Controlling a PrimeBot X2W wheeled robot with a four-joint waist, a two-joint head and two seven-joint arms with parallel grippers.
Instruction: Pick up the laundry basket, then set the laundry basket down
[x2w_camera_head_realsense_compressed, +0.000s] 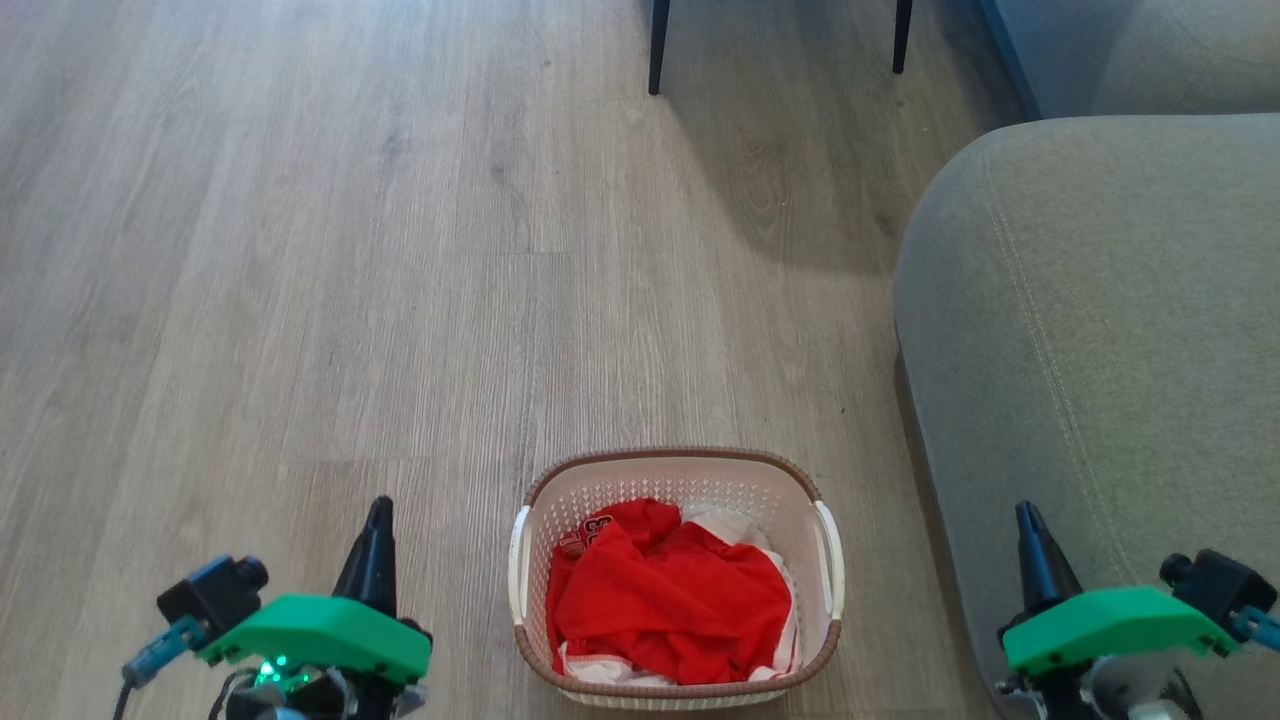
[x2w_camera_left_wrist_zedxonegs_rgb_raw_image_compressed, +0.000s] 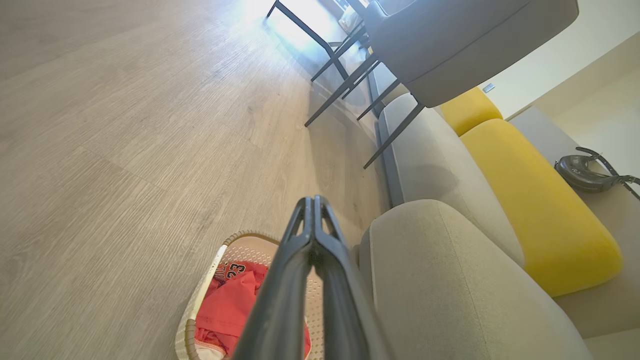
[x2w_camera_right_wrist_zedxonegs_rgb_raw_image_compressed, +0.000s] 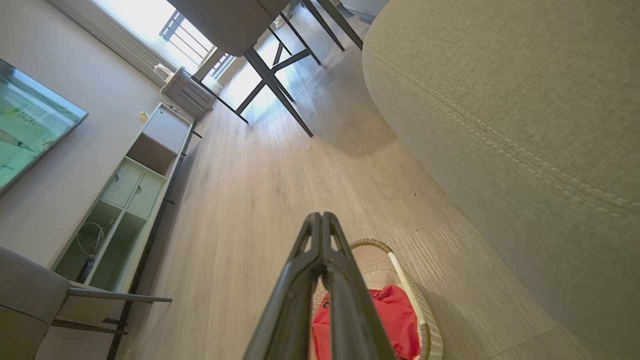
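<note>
Head view puts the laundry basket (x2w_camera_head_realsense_compressed: 670, 456) on the floor (x2w_camera_head_realsense_compressed: 300, 300) between my left gripper (x2w_camera_head_realsense_compressed: 379, 512) and right gripper (x2w_camera_head_realsense_compressed: 1027, 516), both pinched together, empty. It looks like stiff, light plastic with soft red clothes (x2w_camera_head_realsense_compressed: 670, 600) inside; I'd take its white side handles (x2w_camera_head_realsense_compressed: 518, 565).

The small white perforated plastic laundry basket (x2w_camera_head_realsense_compressed: 676, 480) with a brown woven-look rim and two white side handles stands upright on the floor, holding crumpled red-and-white clothing.
</note>
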